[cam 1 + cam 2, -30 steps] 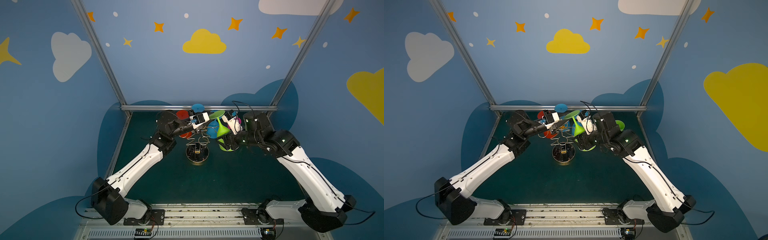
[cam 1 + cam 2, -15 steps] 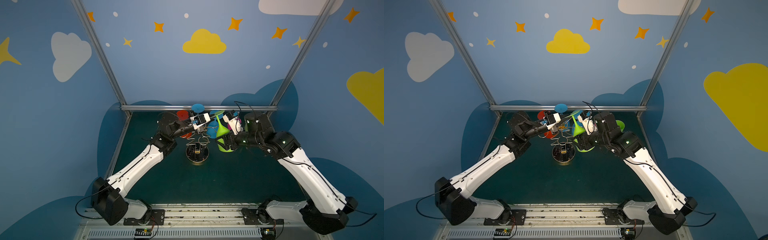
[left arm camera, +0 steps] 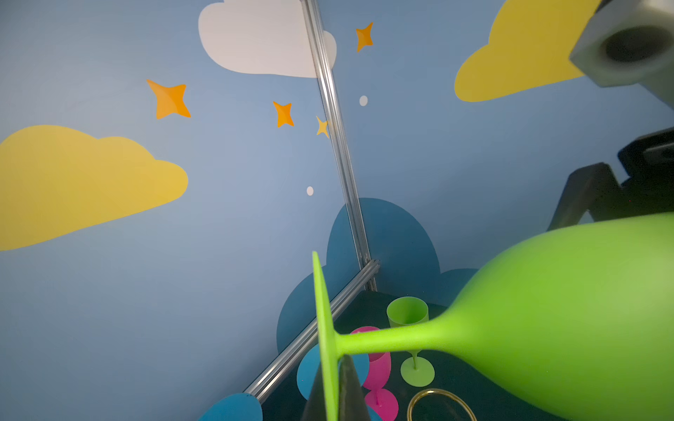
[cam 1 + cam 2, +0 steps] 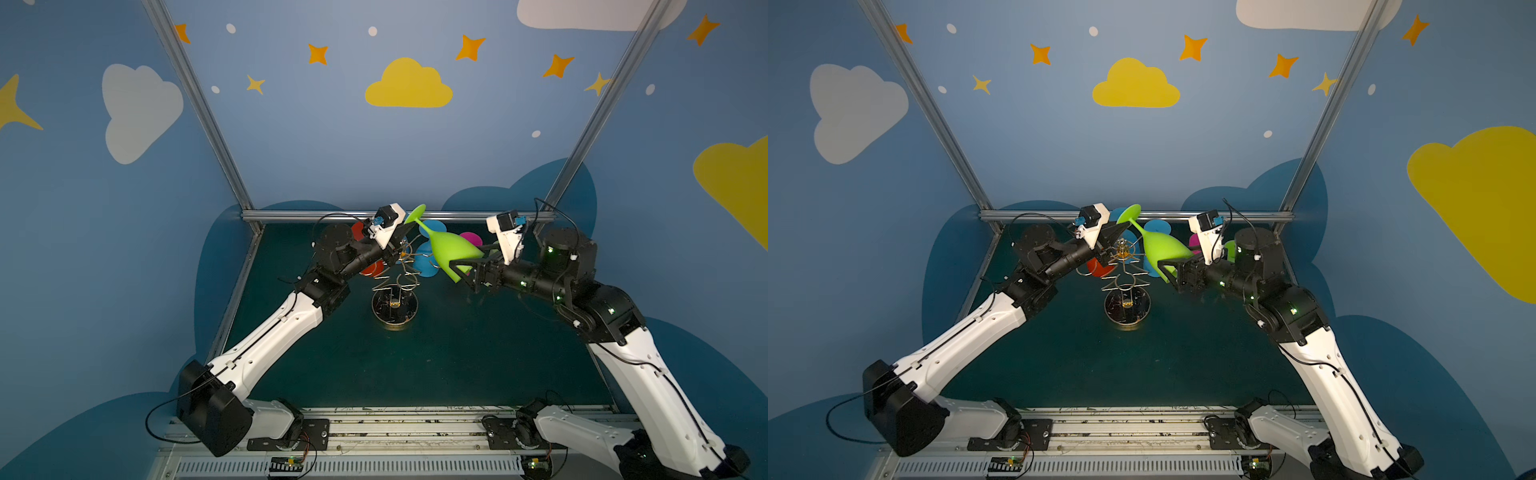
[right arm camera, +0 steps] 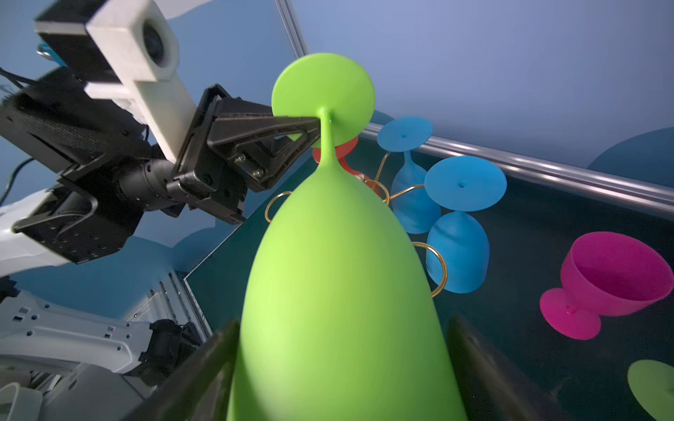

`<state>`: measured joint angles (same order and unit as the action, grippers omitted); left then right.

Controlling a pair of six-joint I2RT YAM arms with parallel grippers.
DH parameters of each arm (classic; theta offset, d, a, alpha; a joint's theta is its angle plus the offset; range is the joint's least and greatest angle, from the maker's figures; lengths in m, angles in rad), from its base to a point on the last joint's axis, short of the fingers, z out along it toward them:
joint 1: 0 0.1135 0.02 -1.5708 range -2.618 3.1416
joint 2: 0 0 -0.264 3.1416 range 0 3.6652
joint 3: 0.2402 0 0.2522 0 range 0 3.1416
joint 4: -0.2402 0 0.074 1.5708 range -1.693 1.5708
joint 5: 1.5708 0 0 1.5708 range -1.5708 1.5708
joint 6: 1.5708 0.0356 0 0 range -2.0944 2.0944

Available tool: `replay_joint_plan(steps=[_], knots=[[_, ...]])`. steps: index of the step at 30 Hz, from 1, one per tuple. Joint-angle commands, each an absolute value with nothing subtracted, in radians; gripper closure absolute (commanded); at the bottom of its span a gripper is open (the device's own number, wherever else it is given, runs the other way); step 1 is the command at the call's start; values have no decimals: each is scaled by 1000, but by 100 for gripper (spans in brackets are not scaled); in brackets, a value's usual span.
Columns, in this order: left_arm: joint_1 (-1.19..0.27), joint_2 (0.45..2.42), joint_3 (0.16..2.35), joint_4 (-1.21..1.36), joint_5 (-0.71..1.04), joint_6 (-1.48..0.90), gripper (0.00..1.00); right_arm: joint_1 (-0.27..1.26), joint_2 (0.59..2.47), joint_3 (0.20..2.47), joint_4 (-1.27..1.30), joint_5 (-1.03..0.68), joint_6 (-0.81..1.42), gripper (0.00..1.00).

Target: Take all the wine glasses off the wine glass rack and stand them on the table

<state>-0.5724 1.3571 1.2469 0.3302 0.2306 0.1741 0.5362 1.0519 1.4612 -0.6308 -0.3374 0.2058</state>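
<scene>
**Dark green tabletop: green glass above the rack, one arm at each end**

Dark green tabletop (image 4: pixel 457 353) is bare at the front, and both arms reach over it from the near rail (image 4: pixel 374 428). Wine glass rack (image 4: pixel 394 308) stands upright at centre between the arms, base flat on the surface.

Green wine glass (image 4: pixel 451 253) is in the air, above and just right of the rack top. It is judged clear of the rack, since no wire loop shows around its stem in the right wrist view. Its long axis is tilted. The foot is high and toward the left arm; the bowl is low, with its mouth toward the right wrist.

Left gripper (image 5: pixel 314 125) is clamped tight on the stem directly under the foot. Right gripper (image 4: pixel 457 270) has its jaws wide, one either side of the bowl near the rim. Whether the pads press on the bowl cannot be told.

Assessment: the sure hold is at the thin end, so the bowl hangs out along the axis, away from that grip. The right arm's exit lies straight back along that axis, away from the rack. The risk is the glass pivoting in the narrow grip.

Beyond, blue glasses (image 5: pixel 457 251) and a red glass (image 4: pixel 370 268) hang on the rack. A pink glass (image 5: pixel 612 280) and a second green glass (image 3: pixel 408 317) stand near the back rail (image 4: pixel 457 215).
</scene>
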Motion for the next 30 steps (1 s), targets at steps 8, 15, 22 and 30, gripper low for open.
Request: replay_joint_plan(steps=[8, 15, 22, 30], knots=[[-534, 1322, 1198, 366, 223, 21, 97, 426, 893, 1347, -518, -458, 271, 14], [-532, 1315, 1193, 375, 256, -7, 97, 393, 859, 1298, -481, -438, 300, 19], [-531, 1296, 1190, 362, 286, -26, 97, 376, 874, 1272, -438, -427, 317, 29], [-531, 1298, 1190, 357, 320, -49, 97, 374, 929, 1267, -351, -459, 361, 39]])
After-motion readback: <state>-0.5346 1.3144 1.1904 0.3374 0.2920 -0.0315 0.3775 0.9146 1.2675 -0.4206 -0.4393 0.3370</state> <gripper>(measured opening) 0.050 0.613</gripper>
